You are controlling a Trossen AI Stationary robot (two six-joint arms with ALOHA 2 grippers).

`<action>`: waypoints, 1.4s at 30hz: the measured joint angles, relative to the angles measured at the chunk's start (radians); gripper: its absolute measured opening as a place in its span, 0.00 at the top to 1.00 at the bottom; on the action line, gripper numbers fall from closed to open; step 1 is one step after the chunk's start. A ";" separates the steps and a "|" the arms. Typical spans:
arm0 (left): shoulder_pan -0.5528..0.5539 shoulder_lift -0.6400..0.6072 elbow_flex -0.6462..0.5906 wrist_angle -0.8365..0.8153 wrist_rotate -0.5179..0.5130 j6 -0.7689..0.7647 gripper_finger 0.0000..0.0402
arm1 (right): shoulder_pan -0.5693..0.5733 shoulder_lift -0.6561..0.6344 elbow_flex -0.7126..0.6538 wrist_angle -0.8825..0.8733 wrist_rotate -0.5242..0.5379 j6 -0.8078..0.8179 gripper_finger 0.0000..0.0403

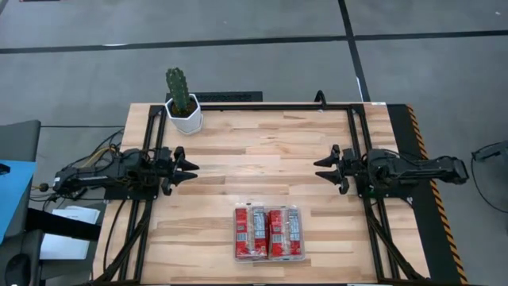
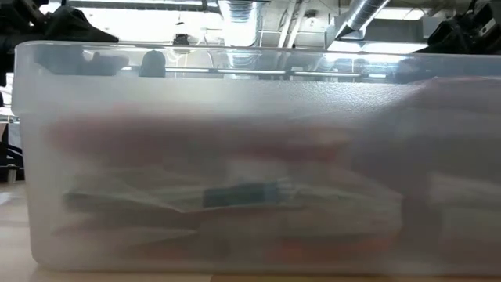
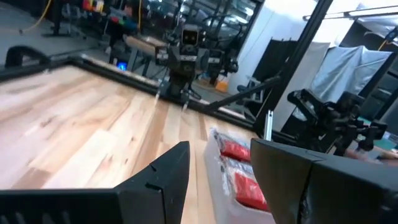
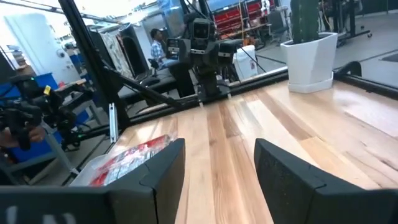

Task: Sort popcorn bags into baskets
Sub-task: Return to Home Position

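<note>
The clear plastic basket sits on the table near its near edge, at the middle. Red popcorn bags lie flat inside it, side by side. The low view is filled by the basket's cloudy wall, with the bags only blurred shapes behind it. My left gripper hovers open at the table's left side, my right gripper open at the right side. Both are far from the basket. The left wrist view shows the basket with bags ahead, and the right wrist view shows the basket's bags too.
A cactus in a white pot stands at the far left corner of the table. A black frame rail runs along the far edge. Bare wood lies between the two grippers. A person stands in the room beyond.
</note>
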 joint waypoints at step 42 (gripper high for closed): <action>0.000 0.001 -0.003 -0.119 -0.041 -0.009 0.61 | 0.000 0.000 -0.002 -0.156 -0.004 0.001 0.47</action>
